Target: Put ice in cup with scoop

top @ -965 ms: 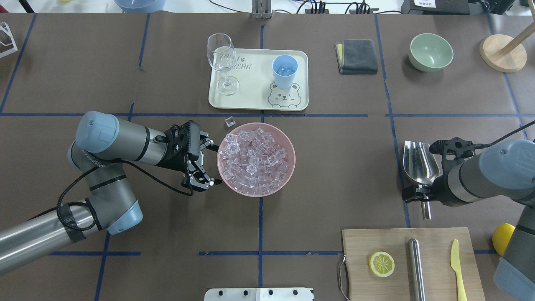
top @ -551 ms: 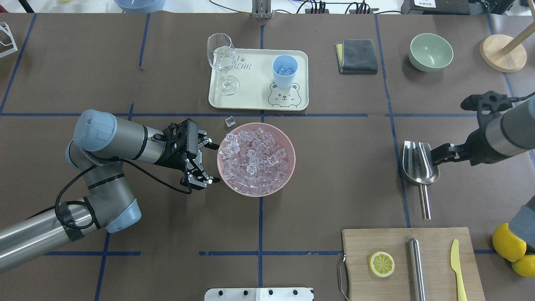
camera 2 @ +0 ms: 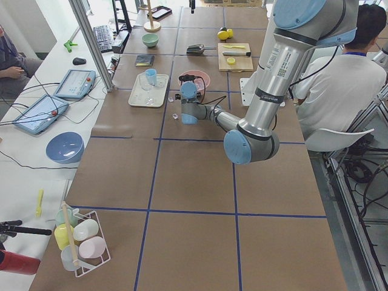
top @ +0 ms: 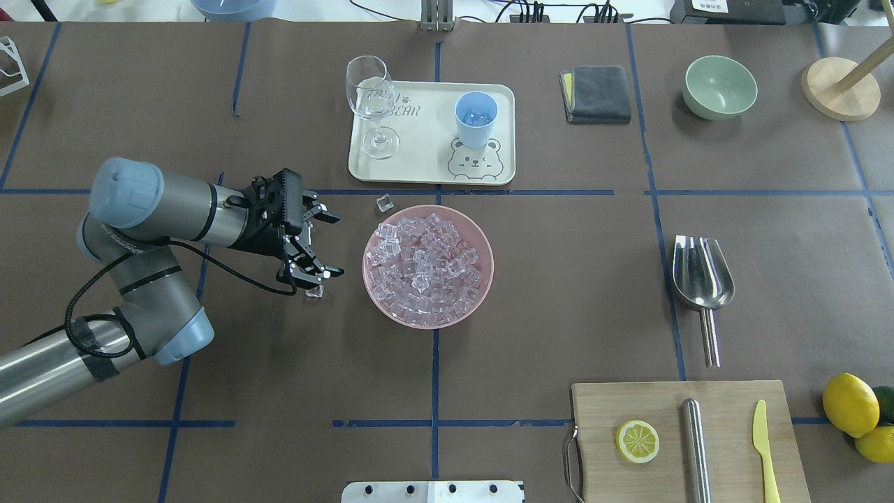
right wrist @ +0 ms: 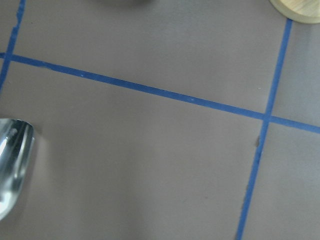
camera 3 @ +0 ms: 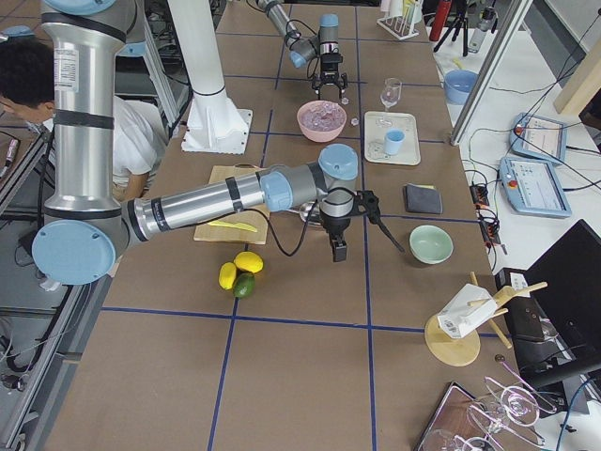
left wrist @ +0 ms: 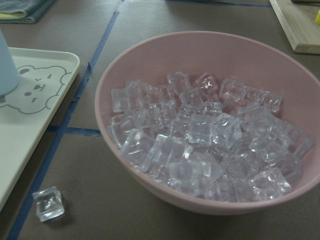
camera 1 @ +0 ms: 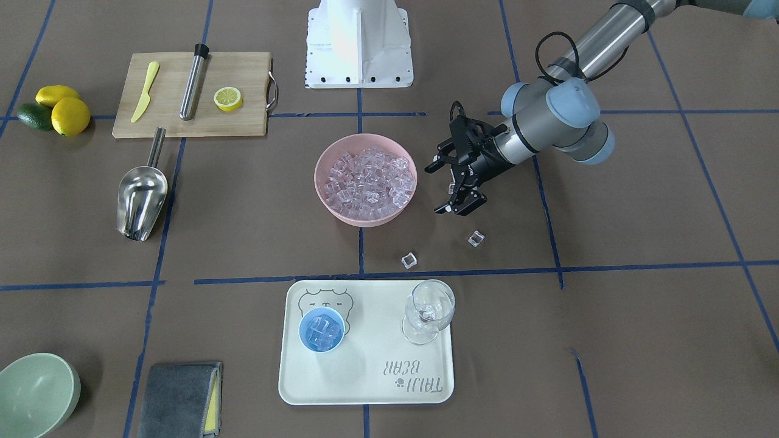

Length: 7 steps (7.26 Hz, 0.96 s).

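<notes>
The steel scoop (top: 702, 272) lies on the table at the right, with nothing holding it; it also shows in the front view (camera 1: 141, 201) and at the edge of the right wrist view (right wrist: 10, 165). The light-blue cup (top: 476, 119) stands on the cream tray (top: 426, 164) with a few ice cubes inside. Ice (top: 426, 262) fills the pink bowl (top: 491, 262). Three loose cubes (top: 385, 203) (top: 314, 291) lie on the table. My left gripper (top: 339, 246) is open and empty, left of the bowl. My right gripper (camera 3: 338, 235) shows only in the right side view; it is open and empty.
A wine glass (top: 370, 105) stands on the tray. A grey cloth (top: 597, 93), green bowl (top: 720, 86) and wooden stand (top: 838, 87) are at the back right. A cutting board (top: 726, 433) with a lemon slice, steel cylinder and yellow knife sits front right, beside lemons (top: 848, 405).
My right arm left the scoop's handle and pulled back out of the overhead view; the scoop stayed put. My left gripper backed away leftward from the bowl, uncovering a loose cube.
</notes>
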Tool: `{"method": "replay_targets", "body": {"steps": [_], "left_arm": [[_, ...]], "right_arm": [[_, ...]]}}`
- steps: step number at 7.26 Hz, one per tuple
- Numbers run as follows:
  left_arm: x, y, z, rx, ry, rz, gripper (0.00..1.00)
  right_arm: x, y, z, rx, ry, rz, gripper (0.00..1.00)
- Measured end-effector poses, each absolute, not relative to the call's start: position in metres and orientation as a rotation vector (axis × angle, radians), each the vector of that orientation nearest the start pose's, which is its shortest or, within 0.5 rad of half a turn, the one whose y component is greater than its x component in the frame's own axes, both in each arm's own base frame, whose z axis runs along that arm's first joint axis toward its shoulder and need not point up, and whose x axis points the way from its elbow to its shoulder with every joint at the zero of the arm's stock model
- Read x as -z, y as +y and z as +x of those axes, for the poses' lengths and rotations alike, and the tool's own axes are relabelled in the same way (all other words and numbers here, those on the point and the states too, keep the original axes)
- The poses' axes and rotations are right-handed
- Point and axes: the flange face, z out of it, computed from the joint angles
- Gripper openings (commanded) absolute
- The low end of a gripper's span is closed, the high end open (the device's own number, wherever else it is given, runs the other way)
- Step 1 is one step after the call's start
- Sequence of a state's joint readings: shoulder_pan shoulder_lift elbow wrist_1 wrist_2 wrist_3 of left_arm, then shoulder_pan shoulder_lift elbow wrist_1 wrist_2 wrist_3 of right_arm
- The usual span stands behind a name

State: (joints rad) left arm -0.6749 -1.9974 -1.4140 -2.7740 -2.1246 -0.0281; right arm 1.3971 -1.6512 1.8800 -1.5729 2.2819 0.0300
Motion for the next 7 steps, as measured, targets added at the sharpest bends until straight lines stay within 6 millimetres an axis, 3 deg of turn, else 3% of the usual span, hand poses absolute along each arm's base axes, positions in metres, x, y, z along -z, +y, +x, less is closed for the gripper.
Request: {"method": "replay_targets", "body": {"steps": [2,3,5,7], "left_arm": [[-0.381,-0.497,0.408,-1.042,1.044,1.117,1.0],[-0.394,-0.522,0.368,-1.018,1.021,1.06,1.0],[-0.42,-0.558,0.279,-0.984,0.927,0.982,1.0],[-0.461,-0.588,0.186,-0.968,0.77,0.889,1.0]], "right_arm": [[-0.605,-0.448,0.058,0.257,-0.731,0.159,1.0],[-0.622,-0.435,0.073,0.251,-0.738,0.149,1.0],[-0.632,-0.425,0.079,0.238,-0.75,0.139,1.0],[-0.633,-0.423,0.08,0.235,-0.752,0.136,1.0]]}}
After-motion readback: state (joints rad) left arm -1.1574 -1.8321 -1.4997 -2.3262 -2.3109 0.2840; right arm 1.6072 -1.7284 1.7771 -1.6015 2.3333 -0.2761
